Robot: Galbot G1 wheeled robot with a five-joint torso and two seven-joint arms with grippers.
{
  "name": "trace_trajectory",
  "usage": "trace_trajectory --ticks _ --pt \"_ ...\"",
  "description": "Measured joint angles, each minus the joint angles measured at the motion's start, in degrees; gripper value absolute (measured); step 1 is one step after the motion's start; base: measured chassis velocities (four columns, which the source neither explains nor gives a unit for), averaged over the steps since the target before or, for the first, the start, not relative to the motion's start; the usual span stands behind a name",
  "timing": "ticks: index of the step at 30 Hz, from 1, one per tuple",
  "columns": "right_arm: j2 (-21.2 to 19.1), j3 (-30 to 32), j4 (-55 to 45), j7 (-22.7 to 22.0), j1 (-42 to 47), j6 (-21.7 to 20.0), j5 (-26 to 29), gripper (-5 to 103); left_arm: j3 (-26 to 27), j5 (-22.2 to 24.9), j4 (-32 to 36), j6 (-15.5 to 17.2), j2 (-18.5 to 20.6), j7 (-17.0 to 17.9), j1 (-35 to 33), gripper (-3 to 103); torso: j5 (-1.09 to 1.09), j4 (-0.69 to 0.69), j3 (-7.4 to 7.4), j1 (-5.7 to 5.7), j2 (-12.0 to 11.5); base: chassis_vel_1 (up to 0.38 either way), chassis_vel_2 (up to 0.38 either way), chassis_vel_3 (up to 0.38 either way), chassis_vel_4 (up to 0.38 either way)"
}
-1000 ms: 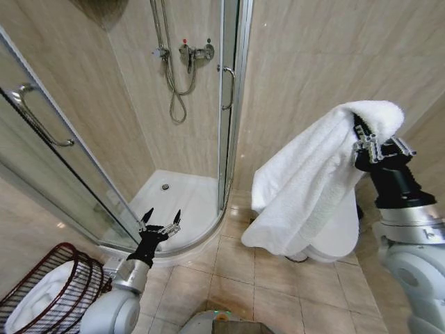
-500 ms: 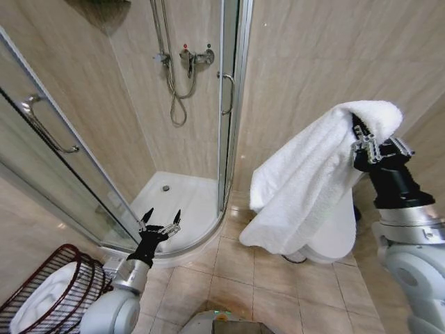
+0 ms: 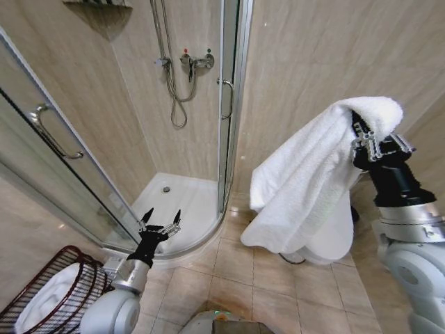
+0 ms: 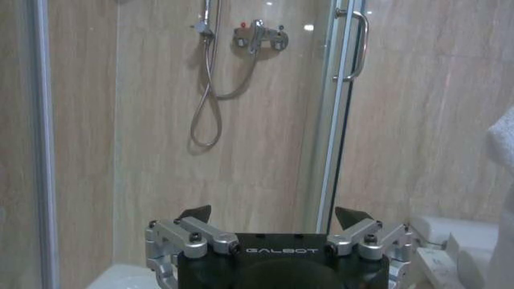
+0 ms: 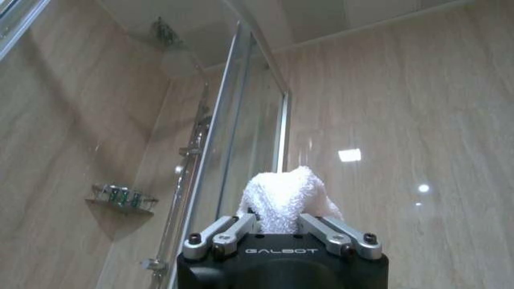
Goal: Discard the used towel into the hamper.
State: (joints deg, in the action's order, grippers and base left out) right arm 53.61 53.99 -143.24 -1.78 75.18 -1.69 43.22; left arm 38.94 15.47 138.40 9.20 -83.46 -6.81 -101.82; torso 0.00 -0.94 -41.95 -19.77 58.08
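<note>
- The right gripper (image 3: 363, 142), clamped on the white terry towel (image 3: 306, 184), holds it high, well apart from the dark red-brown wire hamper (image 3: 66, 296).
- The left gripper (image 3: 158, 221), jaws apart and empty, idles by the shower tray.
- Carrying over and dropping remain.

Towel (image 3: 306, 181) in raised right gripper (image 3: 364, 141)

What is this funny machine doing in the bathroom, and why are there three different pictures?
It is a robot with two arms. One camera sits on its head and looks down; one more sits on each wrist. The right gripper is held up high, its jaws shut on a big white towel that hangs down. You see a tuft of it in the right wrist view. The left gripper waits low by the shower, jaws open and empty. The hamper stands on the floor at the robot's left, with something white inside.
</note>
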Motion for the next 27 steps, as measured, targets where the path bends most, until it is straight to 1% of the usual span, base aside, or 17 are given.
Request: trace_trajectory --ticks 5,8,13,17,18,27 --pt "0.07 0.00 0.00 0.00 0.00 0.04 0.00 10 0.00 0.00 0.00 0.00 0.00 0.00 0.00 100 0.00 0.00 -0.51 -0.40 0.91 0.000 0.000 0.000 0.000" --pt "0.20 0.04 0.00 0.01 0.17 0.12 -0.02 10 0.00 0.00 0.00 0.00 0.00 0.00 0.00 100 0.00 0.00 -1.27 -1.05 2.31 0.000 0.000 0.000 0.000" --pt "0.26 0.07 0.00 0.01 0.25 0.17 -0.04 10 0.00 0.00 0.00 0.00 0.00 0.00 0.00 100 0.00 0.00 -1.82 -1.53 3.35 0.000 0.000 0.000 0.000" --pt "0.25 0.02 0.00 0.05 0.35 0.37 -0.09 10 0.00 0.00 0.00 0.00 0.00 0.00 0.00 100 0.00 0.00 -2.67 -2.18 4.85 0.000 0.000 0.000 0.000" --pt "0.25 0.02 0.00 0.05 0.35 0.37 -0.09 10 0.00 0.00 0.00 0.00 0.00 0.00 0.00 100 0.00 0.00 -2.67 -2.18 4.85 0.000 0.000 0.000 0.000" --pt "0.08 -0.58 0.00 0.26 0.60 0.73 -0.58 10 0.00 0.00 0.00 0.00 0.00 0.00 0.00 100 0.00 0.00 -4.11 -3.34 7.45 0.000 0.000 0.000 0.000"
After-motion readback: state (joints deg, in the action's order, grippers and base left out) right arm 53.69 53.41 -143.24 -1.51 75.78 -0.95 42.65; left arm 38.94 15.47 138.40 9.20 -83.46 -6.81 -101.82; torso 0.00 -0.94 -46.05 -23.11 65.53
